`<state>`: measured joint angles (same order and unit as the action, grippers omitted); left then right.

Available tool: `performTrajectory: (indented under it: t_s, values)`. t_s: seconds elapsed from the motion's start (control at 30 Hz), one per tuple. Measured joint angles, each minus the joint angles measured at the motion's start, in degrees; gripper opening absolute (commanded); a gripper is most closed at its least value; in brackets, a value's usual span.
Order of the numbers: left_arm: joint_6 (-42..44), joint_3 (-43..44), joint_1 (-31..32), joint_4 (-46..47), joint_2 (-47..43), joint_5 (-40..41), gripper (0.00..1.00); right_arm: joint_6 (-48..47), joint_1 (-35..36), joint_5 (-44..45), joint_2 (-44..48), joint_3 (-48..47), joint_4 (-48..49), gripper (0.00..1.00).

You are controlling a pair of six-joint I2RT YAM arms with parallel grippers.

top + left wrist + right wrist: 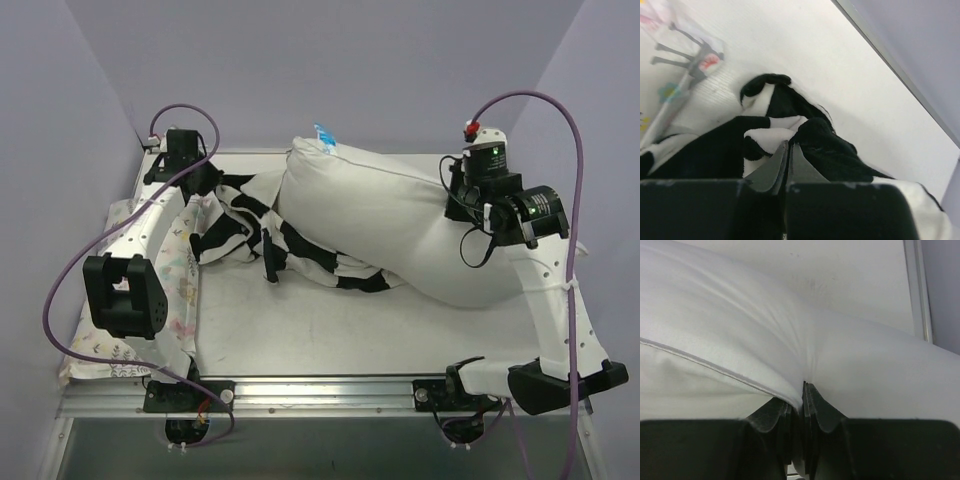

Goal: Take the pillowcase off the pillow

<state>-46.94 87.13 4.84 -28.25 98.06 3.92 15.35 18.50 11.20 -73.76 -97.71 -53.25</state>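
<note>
The plain white pillow (390, 220) lies across the table, its blue-striped tag (324, 136) at the far corner. The black and white checkered pillowcase (250, 230) is bunched at the pillow's left end and along its near side. My left gripper (788, 144) is shut on a fold of the pillowcase (820, 145) at the far left. My right gripper (803, 387) is shut on a pinch of the pillow (740, 330) partway along its length; it also shows in the top view (452, 192).
A pale floral-print pillow (185, 260) lies along the table's left side under my left arm. Purple walls close in on the left, back and right. The table's metal front rail (330, 392) runs along the near edge.
</note>
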Motion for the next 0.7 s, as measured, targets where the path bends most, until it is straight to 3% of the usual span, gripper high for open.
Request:
performTrajectory:
  t_s: [0.33,0.53,0.7]
  values:
    - [2.0,-1.3,-0.2,1.1,0.2,8.7,0.00,-0.4,-2.0,6.3,1.7,-5.9,-5.6,0.00]
    - [2.1,-8.0,6.1,2.8,-1.5,11.2,0.00,-0.3,-2.3,8.7,-1.5,-14.5,-6.5,0.00]
    - [0.7,-18.9,12.7,6.0,-5.9,12.7,0.00,0.3,-2.3,9.3,-2.9,-12.0,-1.4,0.00]
